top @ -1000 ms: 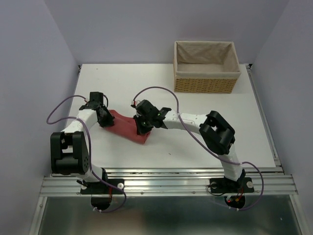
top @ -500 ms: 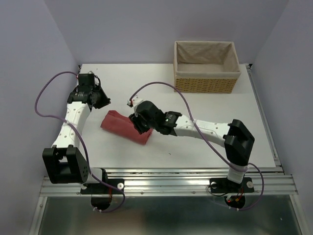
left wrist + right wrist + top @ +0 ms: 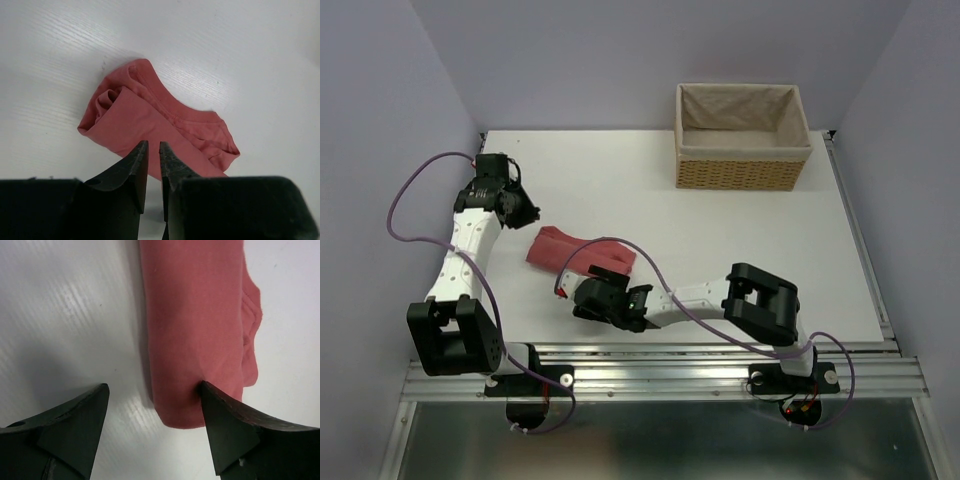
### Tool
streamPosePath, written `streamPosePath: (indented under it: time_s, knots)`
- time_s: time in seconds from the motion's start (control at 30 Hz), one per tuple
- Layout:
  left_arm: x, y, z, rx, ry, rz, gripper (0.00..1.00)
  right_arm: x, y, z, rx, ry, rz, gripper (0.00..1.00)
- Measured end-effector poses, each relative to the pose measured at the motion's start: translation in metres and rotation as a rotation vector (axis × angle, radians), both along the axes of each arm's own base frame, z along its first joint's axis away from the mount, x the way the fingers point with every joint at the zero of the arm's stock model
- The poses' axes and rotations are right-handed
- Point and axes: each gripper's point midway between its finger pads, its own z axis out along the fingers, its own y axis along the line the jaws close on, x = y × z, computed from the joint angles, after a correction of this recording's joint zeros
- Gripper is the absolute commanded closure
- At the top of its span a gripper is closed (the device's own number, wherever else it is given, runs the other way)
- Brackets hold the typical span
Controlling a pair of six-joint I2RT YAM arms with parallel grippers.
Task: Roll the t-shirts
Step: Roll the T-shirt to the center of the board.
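The salmon-red t-shirt (image 3: 570, 252) lies as a loose roll on the white table (image 3: 740, 240), left of centre. In the left wrist view its open end and folded layers (image 3: 150, 117) show just beyond my left gripper (image 3: 153, 143), whose jaws stand a narrow gap apart with nothing between them. In the top view the left gripper (image 3: 527, 213) hovers off the roll's far-left end. My right gripper (image 3: 154, 386) is wide open just short of the roll's near end (image 3: 192, 315), and its right fingertip (image 3: 210, 392) overlaps the cloth's edge. From above, the right gripper (image 3: 602, 282) sits at the roll's near-right end.
A tan cloth-lined wicker basket (image 3: 742, 135) stands at the back right of the table. The right arm lies folded low along the near edge (image 3: 720, 295). Purple cables loop off both arms.
Both grippers have let go of the roll. The left one backed off to the far left. The right arm pulled back toward the near edge and its jaws spread wide.
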Motion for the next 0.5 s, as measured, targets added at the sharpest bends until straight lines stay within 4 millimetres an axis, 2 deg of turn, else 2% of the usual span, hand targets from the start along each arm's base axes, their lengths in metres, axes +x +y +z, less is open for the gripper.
streamPosePath:
  time_s: [0.1,0.2,0.23,0.37,0.4,0.5]
  knots:
    - [0.000,0.000,0.000,0.001,0.002,0.000,0.74,0.008,0.003,0.006,0.021,-0.033,-0.011,0.24]
    - [-0.001,0.000,-0.001,-0.002,0.003,-0.002,0.74,0.015,0.005,0.004,0.031,-0.053,-0.021,0.32]
    - [-0.001,0.000,-0.001,-0.003,0.003,-0.003,0.74,0.016,0.005,0.001,0.027,-0.058,-0.023,0.45]
    - [-0.004,0.000,-0.006,-0.004,0.015,-0.003,0.74,0.022,0.007,-0.004,0.025,-0.093,-0.039,0.71]
    - [-0.005,-0.001,-0.007,-0.006,0.021,-0.004,0.74,0.023,0.008,-0.003,0.029,-0.100,-0.041,0.80]
    - [-0.007,-0.002,-0.012,-0.011,0.030,-0.008,0.74,0.028,0.011,0.001,0.054,-0.104,-0.049,0.90]
